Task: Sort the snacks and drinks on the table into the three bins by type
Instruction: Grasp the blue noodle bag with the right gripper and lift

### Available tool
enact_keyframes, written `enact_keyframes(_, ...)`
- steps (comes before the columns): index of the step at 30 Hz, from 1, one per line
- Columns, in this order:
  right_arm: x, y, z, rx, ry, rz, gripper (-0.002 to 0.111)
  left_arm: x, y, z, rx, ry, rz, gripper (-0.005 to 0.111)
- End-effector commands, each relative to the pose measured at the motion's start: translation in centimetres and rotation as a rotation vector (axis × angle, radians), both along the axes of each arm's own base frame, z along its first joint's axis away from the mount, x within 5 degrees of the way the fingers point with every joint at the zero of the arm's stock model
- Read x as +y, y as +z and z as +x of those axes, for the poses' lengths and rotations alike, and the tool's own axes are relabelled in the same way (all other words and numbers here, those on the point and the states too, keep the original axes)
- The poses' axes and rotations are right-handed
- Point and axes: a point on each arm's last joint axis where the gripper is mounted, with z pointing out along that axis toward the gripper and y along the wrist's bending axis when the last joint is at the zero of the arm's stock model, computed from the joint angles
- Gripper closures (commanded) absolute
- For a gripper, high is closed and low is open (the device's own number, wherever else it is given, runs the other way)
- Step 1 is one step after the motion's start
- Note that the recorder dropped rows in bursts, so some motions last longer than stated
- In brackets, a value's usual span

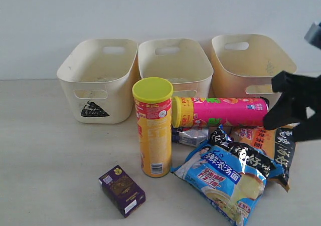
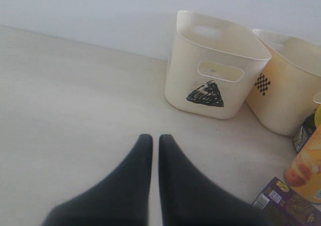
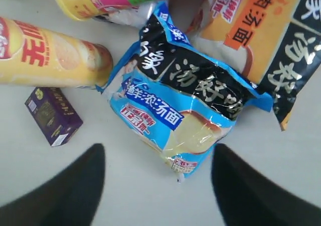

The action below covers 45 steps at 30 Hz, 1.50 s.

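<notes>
Cream throughout: left bin (image 1: 98,78) with a scribbled black triangle, middle bin (image 2: 291,85) with a black chequered square, right bin (image 1: 251,60). Snacks: upright chip tube (image 1: 153,136) yellow, red band, yellow-green lid; lying chip tube (image 1: 225,111) pink with yellow end; front noodle packet (image 1: 225,178) blue, white and black; rear noodle packet (image 1: 273,143) orange and black; small box (image 1: 122,190) purple, gold print. Pale beige surface (image 1: 45,161); left end effector (image 2: 156,138) and right end effector (image 3: 158,153) both black.
</notes>
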Motion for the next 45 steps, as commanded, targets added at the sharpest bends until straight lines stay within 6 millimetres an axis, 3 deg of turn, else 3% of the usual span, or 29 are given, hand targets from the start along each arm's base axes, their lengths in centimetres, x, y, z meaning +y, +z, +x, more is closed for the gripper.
enact_keyframes(1, -0.2, -3.7, -0.6, 0.002, -0.144, 0.054, 0.029, 0.0, -0.1, 0.0, 0.001, -0.005, -0.001, 0.102)
enact_keyframes(4, -0.8, -7.0, -1.9, 0.019, -0.248, 0.046, 0.028, 0.0, -0.1, 0.0, 0.001, -0.005, -0.001, 0.102)
enact_keyframes(8, -0.6, -8.3, -2.6, -0.002, -0.254, 0.086, 0.028, 0.0, -0.1, 0.0, 0.001, -0.005, -0.001, 0.102)
enact_keyframes(12, -0.7, -8.9, -2.1, -0.002, -0.262, 0.075, 0.028, 0.0, -0.1, 0.0, 0.001, -0.005, -0.001, 0.102)
enact_keyframes(19, 0.3, -14.8, 0.1, 0.143, -0.236, 0.153, 0.028, 0.0, -0.1, 0.0, 0.001, -0.005, -0.001, 0.102)
enact_keyframes(25, 0.6, -16.7, 1.2, 0.113, -0.243, 0.195, 0.028, 0.0, -0.1, 0.0, 0.001, -0.005, -0.001, 0.102)
enact_keyframes(27, 0.8, -17.2, 1.2, 0.093, -0.170, 0.186, 0.028, 0.0, -0.1, 0.0, 0.001, -0.005, -0.001, 0.102)
enact_keyframes(40, 0.8, -19.6, 4.2, 0.089, -0.129, 0.122, 0.029, 0.0, -0.1, 0.0, 0.001, 0.001, -0.001, 0.102)
enact_keyframes(42, 0.8, -20.1, 4.2, 0.105, -0.124, 0.119, 0.036, 0.0, -0.1, 0.0, 0.001, 0.001, -0.001, 0.102)
enact_keyframes(45, 0.8, -20.6, 4.0, 0.115, -0.105, 0.117, 0.064, 0.0, -0.1, 0.0, 0.001, 0.001, -0.001, 0.102)
